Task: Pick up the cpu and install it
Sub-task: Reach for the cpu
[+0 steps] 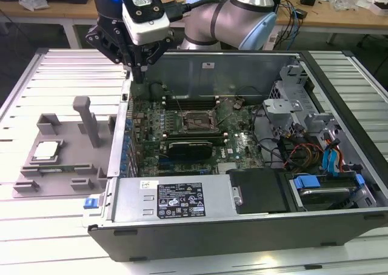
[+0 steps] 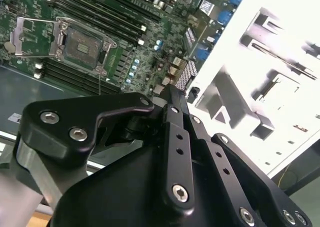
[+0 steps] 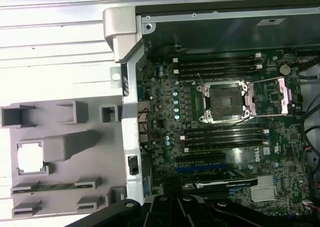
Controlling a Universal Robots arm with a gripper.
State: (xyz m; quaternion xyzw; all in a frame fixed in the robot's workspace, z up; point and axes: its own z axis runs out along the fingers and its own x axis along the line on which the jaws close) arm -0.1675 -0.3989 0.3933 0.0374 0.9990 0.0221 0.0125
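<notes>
While its fingers sit pressed together on nothing, the pincer (image 1: 140, 76) hangs above the open computer case (image 1: 242, 229), over the wall at about ten o'clock of the case in the exterior view. Inside the case, toward four o'clock from the pincer, lies the green motherboard (image 1: 236, 145); its socket (image 1: 195, 122) has its frame flipped open and its contact field bare. Toward eight o'clock, outside the case, the cpu (image 1: 46, 149) lies flat in a square pocket of the grey fixture (image 1: 79, 163) on the slatted surface (image 1: 60, 69).

Cpu (image 1: 46, 151) on fixture (image 1: 74, 166) beside case (image 1: 182, 229)
</notes>
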